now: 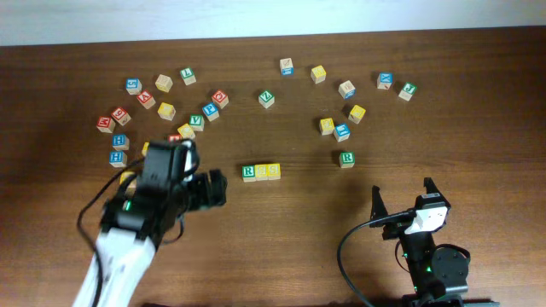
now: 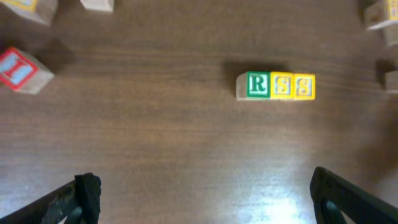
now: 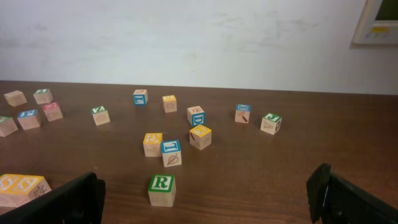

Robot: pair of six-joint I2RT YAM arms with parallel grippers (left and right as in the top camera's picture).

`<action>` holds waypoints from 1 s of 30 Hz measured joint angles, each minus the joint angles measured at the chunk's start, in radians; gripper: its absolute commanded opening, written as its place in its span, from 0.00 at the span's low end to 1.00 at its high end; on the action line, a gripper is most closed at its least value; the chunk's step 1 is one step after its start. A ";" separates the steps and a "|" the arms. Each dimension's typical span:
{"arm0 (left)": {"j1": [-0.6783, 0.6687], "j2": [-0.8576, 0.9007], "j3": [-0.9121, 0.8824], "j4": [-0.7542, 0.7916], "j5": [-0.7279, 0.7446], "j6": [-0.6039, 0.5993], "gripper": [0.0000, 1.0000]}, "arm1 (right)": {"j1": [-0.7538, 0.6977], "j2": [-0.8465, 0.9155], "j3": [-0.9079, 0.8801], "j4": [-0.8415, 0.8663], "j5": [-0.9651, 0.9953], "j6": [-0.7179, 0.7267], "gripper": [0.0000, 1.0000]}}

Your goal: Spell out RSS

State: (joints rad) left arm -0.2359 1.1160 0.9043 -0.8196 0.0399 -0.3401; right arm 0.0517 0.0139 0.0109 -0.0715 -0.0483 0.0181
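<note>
R cube (image 2: 258, 85) and two yellow S cubes (image 2: 292, 86) touch in a row mid-table (image 2: 155, 137) and read RSS. Left claw (image 1: 211, 189) is apart and empty, near the R end. Right claw (image 1: 402, 193) is apart, well away. Risk: a low retreat sweep by the left claw clips the R cube and skews the row.

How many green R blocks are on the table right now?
2. One green R block heads the mid-table row, touching the yellow S blocks; the second R block stands alone further right. The left arm may hide others.
</note>
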 measured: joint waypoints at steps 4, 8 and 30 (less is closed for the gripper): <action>0.040 -0.268 -0.190 0.058 -0.001 0.021 0.99 | 0.000 0.000 0.000 0.000 0.000 0.000 0.98; 0.091 -0.563 -0.386 0.082 -0.004 0.040 0.99 | 0.000 -0.001 0.000 0.000 0.000 0.000 0.98; 0.157 -1.067 -0.865 0.853 0.113 0.165 0.99 | -0.001 -0.002 0.000 0.000 0.000 0.000 0.98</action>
State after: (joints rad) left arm -0.0788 0.0490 0.0395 0.0334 0.1524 -0.1753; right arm 0.0509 0.0120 0.0109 -0.0719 -0.0479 0.0181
